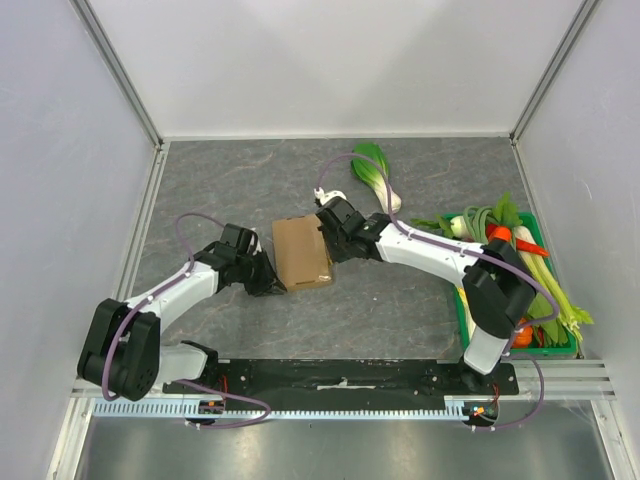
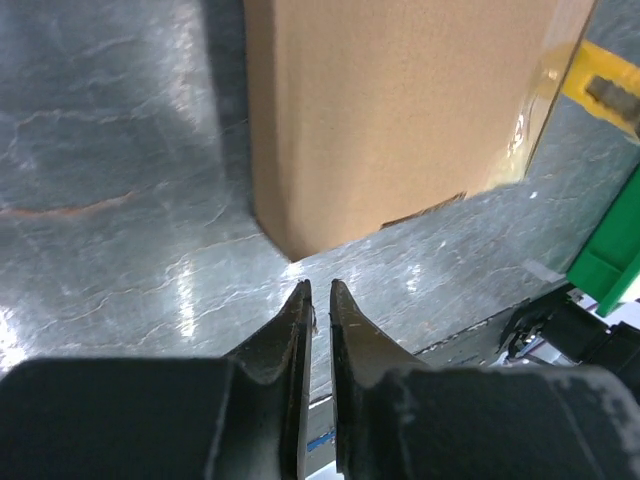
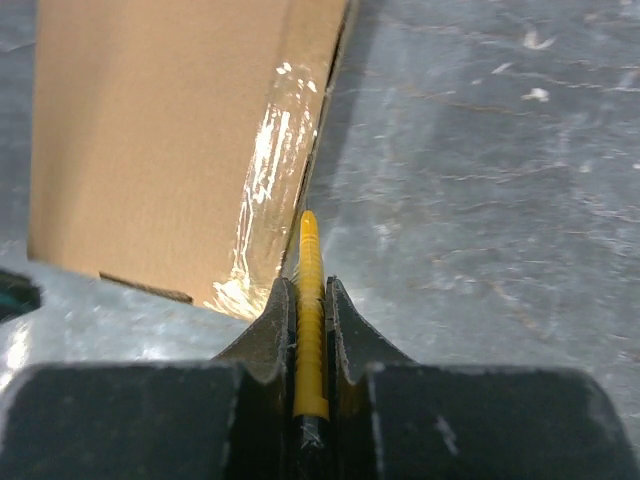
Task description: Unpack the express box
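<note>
The express box [image 1: 302,252], a flat plain brown cardboard box with clear tape on one edge, lies on the grey table between the arms. It also shows in the left wrist view [image 2: 400,100] and the right wrist view [image 3: 160,130]. My left gripper [image 1: 275,283] is shut and empty, with its tips [image 2: 318,287] just short of the box's near left corner. My right gripper [image 1: 328,232] is shut on a yellow ridged cutter [image 3: 309,320]. The cutter's tip rests at the box's taped right edge.
A green-and-white bok choy [image 1: 375,172] lies on the table behind the box. A green crate [image 1: 464,312] with several vegetables stands at the right, and its corner shows in the left wrist view [image 2: 605,265]. White walls close in the table.
</note>
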Controlling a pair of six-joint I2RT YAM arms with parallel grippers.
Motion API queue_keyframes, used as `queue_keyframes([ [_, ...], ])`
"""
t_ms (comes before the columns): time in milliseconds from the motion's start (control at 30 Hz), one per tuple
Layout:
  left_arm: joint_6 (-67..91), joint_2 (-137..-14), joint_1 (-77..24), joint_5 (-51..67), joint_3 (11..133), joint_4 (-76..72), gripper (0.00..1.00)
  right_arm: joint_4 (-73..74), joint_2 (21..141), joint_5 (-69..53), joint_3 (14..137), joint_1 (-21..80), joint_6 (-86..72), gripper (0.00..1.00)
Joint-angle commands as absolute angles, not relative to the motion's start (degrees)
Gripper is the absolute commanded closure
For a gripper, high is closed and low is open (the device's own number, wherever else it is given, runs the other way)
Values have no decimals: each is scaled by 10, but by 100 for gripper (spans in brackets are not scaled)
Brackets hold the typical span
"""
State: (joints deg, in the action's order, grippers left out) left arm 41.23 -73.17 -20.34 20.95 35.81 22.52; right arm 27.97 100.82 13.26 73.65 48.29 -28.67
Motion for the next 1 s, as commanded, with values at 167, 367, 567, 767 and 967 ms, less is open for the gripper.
queue_keyframes([
  [167,470,-703,-205,120,347,263,84,313,947,137,772,463,-260,100],
  [367,487,-729,-205,91,363,266,84,264,1002,172,854,410,-190,100],
  [567,483,-741,-206,63,365,279,86,207,1173,144,1025,388,-142,100],
  [767,479,-736,-206,53,353,266,87,234,1266,107,1118,381,-147,100],
  [967,501,-753,-205,42,367,243,80,239,1234,66,1064,381,-154,100],
])
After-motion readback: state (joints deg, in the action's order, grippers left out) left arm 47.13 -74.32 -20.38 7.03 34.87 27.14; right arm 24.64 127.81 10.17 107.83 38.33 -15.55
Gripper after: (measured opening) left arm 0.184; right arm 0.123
